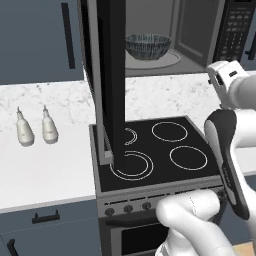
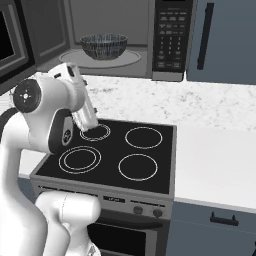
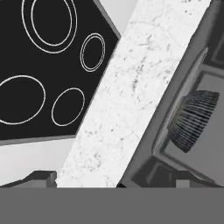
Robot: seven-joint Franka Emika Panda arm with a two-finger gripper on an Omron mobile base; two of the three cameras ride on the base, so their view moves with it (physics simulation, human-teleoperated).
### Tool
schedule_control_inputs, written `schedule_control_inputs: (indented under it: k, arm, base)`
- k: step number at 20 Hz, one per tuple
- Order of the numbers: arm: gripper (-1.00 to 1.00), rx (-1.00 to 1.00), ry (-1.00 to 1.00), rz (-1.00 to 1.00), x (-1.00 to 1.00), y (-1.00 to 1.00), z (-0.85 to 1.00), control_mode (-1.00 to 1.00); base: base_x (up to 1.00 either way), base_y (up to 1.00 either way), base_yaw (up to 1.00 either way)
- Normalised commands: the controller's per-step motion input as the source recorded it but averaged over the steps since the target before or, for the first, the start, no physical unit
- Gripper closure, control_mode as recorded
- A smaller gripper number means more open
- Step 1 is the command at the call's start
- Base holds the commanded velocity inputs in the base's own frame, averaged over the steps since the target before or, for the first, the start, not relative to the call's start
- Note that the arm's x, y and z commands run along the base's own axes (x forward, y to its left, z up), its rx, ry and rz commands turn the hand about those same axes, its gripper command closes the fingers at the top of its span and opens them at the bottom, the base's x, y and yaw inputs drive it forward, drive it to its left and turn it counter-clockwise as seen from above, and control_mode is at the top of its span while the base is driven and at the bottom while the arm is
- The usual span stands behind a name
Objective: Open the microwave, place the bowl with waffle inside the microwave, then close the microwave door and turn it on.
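Observation:
The microwave [image 2: 145, 20] stands open above the back of the counter. Its door [image 1: 112, 75] is swung out to the left and seen edge-on over the stove. The dark speckled bowl [image 1: 148, 46] [image 2: 104, 46] sits on the glass turntable [image 2: 127, 59] inside the cavity. In the hand view the bowl [image 3: 192, 120] appears at the right, rolled on its side. The waffle is hidden below the bowl's rim. My gripper [image 3: 116, 179] is open with nothing between its fingertips, and it hangs in the air in front of the microwave, apart from the bowl. The keypad strip [image 2: 170, 37] is at the microwave's right.
A black four-ring stove [image 1: 170, 145] lies below the microwave, with knobs along its front. Two pale bottles [image 1: 24, 129] [image 1: 49, 127] stand on the white counter to the left. White counter [image 2: 215, 155] runs on to the right, under a dark cabinet [image 2: 225, 35].

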Motion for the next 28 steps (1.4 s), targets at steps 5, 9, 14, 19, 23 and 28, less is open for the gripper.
schedule_control_inputs:
  k: [5,9,14,19,23,28]
  arm:
    - [-1.0,-0.38,0.22,-0.1,-0.06,0.09,-0.55,-1.0]
    - [-1.0,-0.28,0.02,-0.09,0.0,0.21,-0.21,-1.0]
    - [-1.0,-0.07,-0.09,-0.01,0.0,0.17,-0.27,-1.0]
    - [-1.0,0.01,-0.18,0.0,-0.05,0.24,-0.37,-1.0]
    - [-1.0,0.03,-0.15,0.0,-0.08,0.51,-0.14,-1.0]
    - [-1.0,0.0,-0.07,0.0,-0.01,0.53,-0.4,-1.0]
  base:
    - [0.0,0.0,0.0]
    - [0.0,0.0,0.0]
    - [0.0,0.0,0.0]
    - [0.0,0.0,0.0]
    - [0.0,0.0,0.0]
    - [0.0,0.0,0.0]
